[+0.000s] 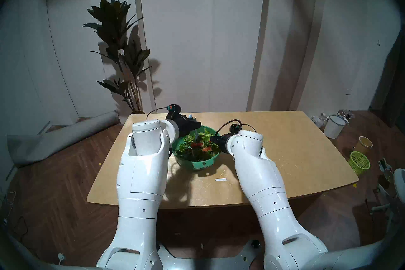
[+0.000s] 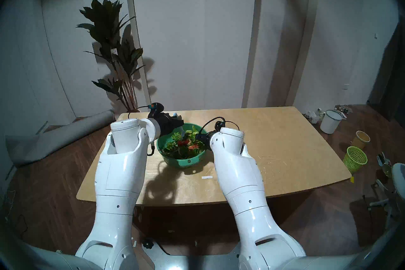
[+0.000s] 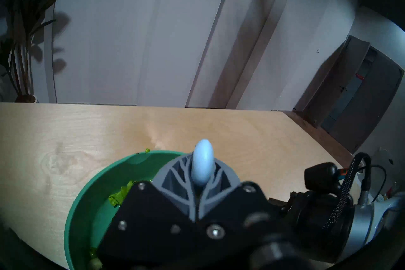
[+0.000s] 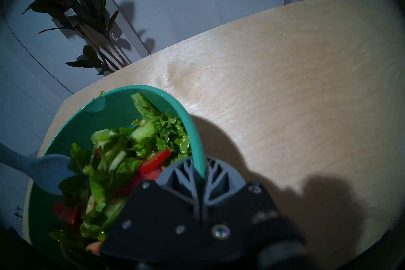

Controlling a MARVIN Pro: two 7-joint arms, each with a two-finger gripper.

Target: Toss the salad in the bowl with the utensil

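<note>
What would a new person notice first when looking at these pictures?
The eye goes first to the green bowl near the middle of the wooden table, full of leafy salad with red pieces. Two white arms reach to it: the left gripper is shut on a pale blue utensil over the bowl, and the right gripper pinches the bowl's right rim. A tall dark plant stands by the wall behind, to the left.
</note>
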